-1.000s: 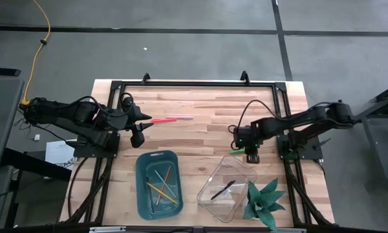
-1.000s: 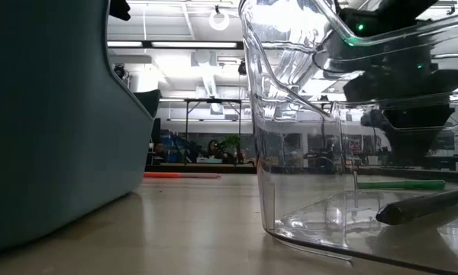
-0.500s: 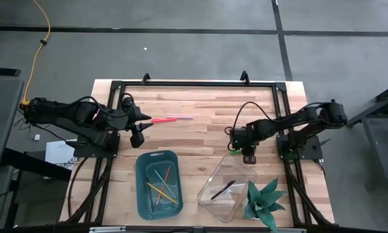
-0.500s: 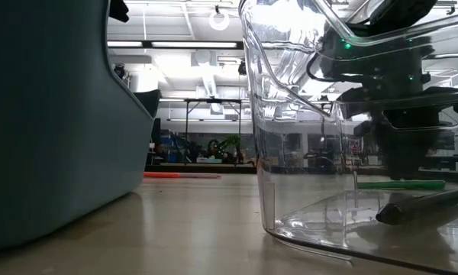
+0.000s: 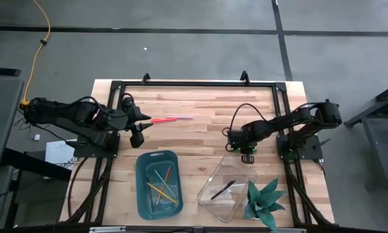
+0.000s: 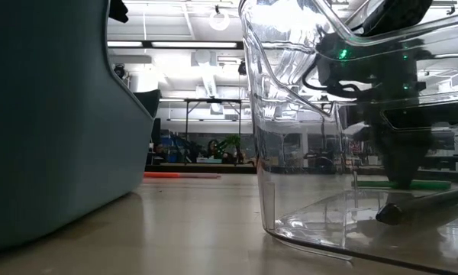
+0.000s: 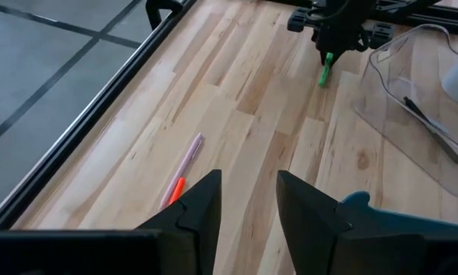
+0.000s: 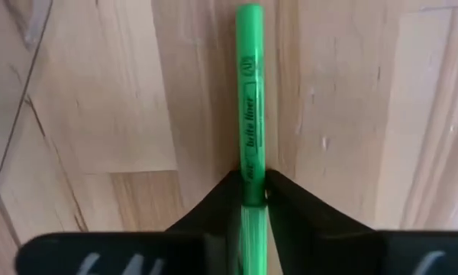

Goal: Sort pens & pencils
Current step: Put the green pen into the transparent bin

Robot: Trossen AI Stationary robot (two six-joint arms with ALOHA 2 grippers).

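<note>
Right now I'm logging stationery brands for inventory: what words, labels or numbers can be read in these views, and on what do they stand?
Green pen, between the right gripper's fingers on the wooden table: small dark print runs along its barrel with a round mark near the tip, but it is too blurred to read for certain.
Red-orange pen, black pen, teal bin, clear bin: no readable text.

The right claw [image 8: 253, 200] has come down around the green pen [image 8: 249, 99].

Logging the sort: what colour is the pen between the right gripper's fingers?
Bright green pen, clearest in the right wrist view.
</note>
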